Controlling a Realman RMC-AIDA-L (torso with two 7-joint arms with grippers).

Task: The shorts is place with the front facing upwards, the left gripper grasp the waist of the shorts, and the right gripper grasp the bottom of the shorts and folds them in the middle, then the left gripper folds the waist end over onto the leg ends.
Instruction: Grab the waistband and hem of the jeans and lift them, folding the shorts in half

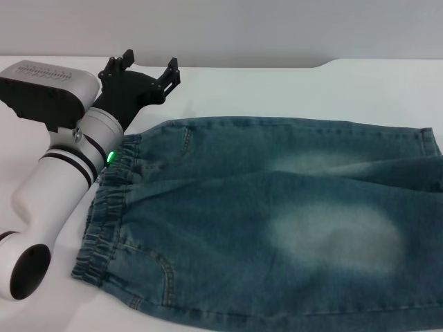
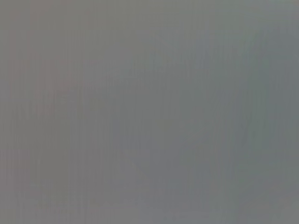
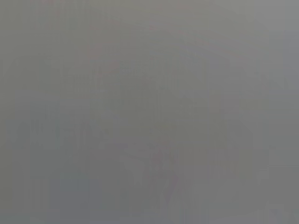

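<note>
Blue denim shorts (image 1: 277,221) lie flat on the white table (image 1: 291,90), front pockets up. The elastic waist (image 1: 104,221) is at the left and the two legs run off to the right. My left gripper (image 1: 150,62) is open with nothing between its black fingers. It hovers over bare table just beyond the far corner of the waist, while its white forearm (image 1: 66,180) lies along the waist edge. Neither the right gripper nor its arm shows in the head view. Both wrist views are plain grey and show nothing.
Bare white table stretches behind the shorts up to the grey wall (image 1: 242,28). The shorts reach past the right and near edges of the head view.
</note>
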